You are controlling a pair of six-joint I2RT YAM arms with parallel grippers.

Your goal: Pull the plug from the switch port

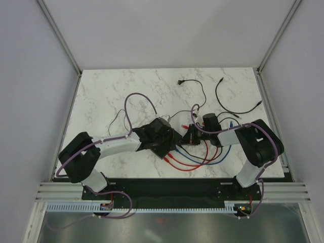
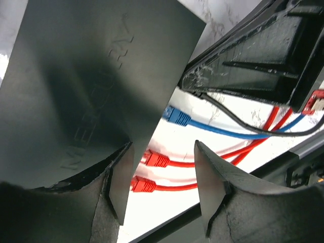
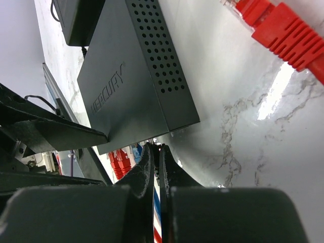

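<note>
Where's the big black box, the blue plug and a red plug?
switch point(image 3: 116, 93), right wrist view, on its lettered top face
blue plug point(image 2: 177, 117), left wrist view, on its blue body
red plug point(image 3: 283, 30), right wrist view, on its red boot

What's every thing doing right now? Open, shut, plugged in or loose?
left gripper, open.
right gripper, shut.
switch, lying on the table, cables along one edge.
blue plug, at the switch's edge, seemingly plugged in.
lone red plug, unplugged on the table.
</note>
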